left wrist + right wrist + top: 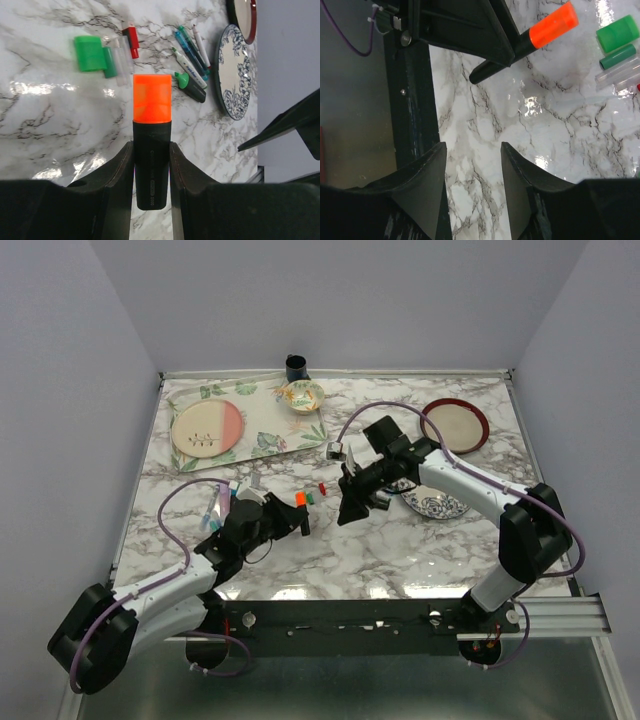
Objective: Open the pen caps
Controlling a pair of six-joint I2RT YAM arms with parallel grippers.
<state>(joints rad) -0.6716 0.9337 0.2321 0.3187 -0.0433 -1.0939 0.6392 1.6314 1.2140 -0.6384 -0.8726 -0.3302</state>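
Near the table's front edge, the left gripper [151,150] is clamped on a black highlighter [151,172], whose orange cap [152,98] is on and points to twelve o'clock in the left wrist view. At three o'clock from it in the top view, the right gripper [472,165] hangs over the marble table [485,100], jaws half open and empty. Farther out, a green cap [90,52] lies at ten o'clock from the orange one, a red cap [132,41] at eleven, and thin pens [192,55] and a blue-patterned plate [232,70] at two.
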